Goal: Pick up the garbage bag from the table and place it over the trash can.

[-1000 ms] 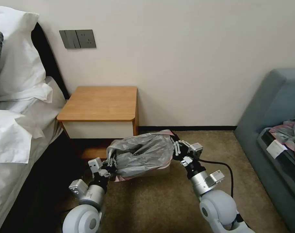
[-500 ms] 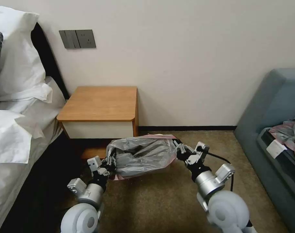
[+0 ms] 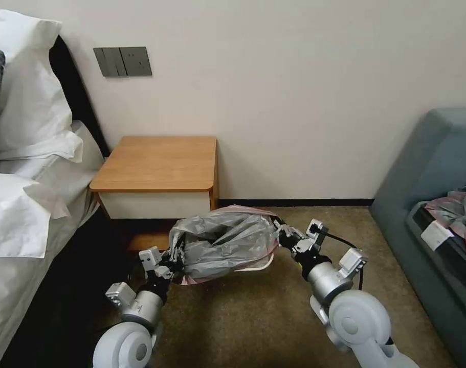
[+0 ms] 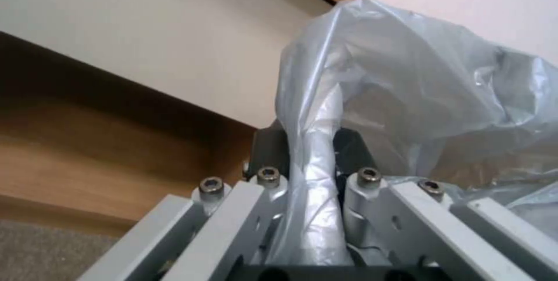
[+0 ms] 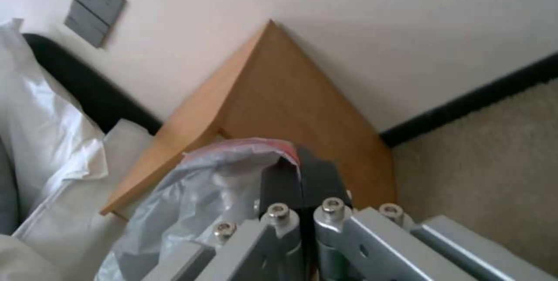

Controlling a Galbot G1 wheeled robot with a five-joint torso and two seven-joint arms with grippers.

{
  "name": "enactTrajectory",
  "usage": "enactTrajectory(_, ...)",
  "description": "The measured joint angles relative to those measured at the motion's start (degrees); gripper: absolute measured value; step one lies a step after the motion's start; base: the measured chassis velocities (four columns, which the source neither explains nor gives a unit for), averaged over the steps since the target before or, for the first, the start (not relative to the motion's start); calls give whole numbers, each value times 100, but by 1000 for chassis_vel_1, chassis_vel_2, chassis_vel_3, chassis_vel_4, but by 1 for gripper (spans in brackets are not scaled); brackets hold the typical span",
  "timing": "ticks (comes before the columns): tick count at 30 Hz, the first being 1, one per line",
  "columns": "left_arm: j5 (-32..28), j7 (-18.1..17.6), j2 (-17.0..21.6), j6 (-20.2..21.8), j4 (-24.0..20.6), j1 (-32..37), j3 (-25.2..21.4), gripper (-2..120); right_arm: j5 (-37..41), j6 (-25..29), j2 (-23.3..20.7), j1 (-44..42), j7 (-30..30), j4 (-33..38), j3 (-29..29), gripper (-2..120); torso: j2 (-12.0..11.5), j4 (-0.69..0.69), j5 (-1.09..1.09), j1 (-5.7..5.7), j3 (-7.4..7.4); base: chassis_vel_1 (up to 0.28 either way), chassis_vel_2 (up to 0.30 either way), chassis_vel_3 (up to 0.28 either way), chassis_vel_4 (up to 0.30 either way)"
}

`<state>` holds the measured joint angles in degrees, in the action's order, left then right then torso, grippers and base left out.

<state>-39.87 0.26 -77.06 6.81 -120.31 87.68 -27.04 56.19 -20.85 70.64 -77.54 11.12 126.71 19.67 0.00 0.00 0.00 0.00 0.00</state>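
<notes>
The grey translucent garbage bag (image 3: 222,243) with a pink edge is stretched low between my two grippers, in front of the wooden table (image 3: 161,161). It drapes over the trash can, whose cream rim (image 3: 250,267) peeks out under the bag's front. My left gripper (image 3: 175,259) is shut on the bag's left end; the left wrist view shows a twisted strip of the bag (image 4: 311,172) pinched in the left gripper (image 4: 311,143). At the other end, my right gripper (image 3: 276,232) is shut on the bag's edge. The right wrist view shows the right gripper (image 5: 301,174) beside the bag's pink edge (image 5: 256,146).
A bed with white pillows (image 3: 23,153) stands at the left, close to my left arm. A grey sofa (image 3: 432,194) at the right holds a grey-and-pink plastic heap (image 3: 455,209) with a white label. Carpet (image 3: 253,322) lies open between my arms.
My right arm has moved a little lower and its wrist has turned, still gripping the bag. The bag's back edge has lifted a little, and the bin's cream rim shows under its front. The left gripper has barely moved.
</notes>
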Motion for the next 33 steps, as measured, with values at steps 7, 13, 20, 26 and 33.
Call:
enactTrajectory(7, -144, -31, 1, -6, 14, -69, -49, 6, 162, -121, -164, -208, 40, 251, 90, 0, 0, -1, 0, 0, 0, 0, 0, 0, 0)
enactTrajectory(13, -654, -259, -30, 83, -9, -122, -72, 6, -168, -81, -120, -364, -73, 392, -4, 0, 0, -1, 0, 0, 0, 0, 0, 0, 0)
enactTrajectory(20, -1099, -377, -43, 236, -96, -118, -119, 6, -946, 250, 37, -398, -484, 13, -125, 0, 0, -1, 0, 0, 0, 0, 0, 0, 0)
enactTrajectory(26, -1362, -443, -47, 325, -126, -132, -161, 6, -2107, 936, 147, -322, -1062, -596, -224, 0, 0, -1, 0, 0, 0, 0, 0, 0, 0)
enactTrajectory(33, -1494, -422, -64, 357, -126, -126, -175, 6, -2592, 1540, 208, -163, -1557, -1146, -232, 0, 0, 0, 0, 0, 0, 0, 0, 0, 0)
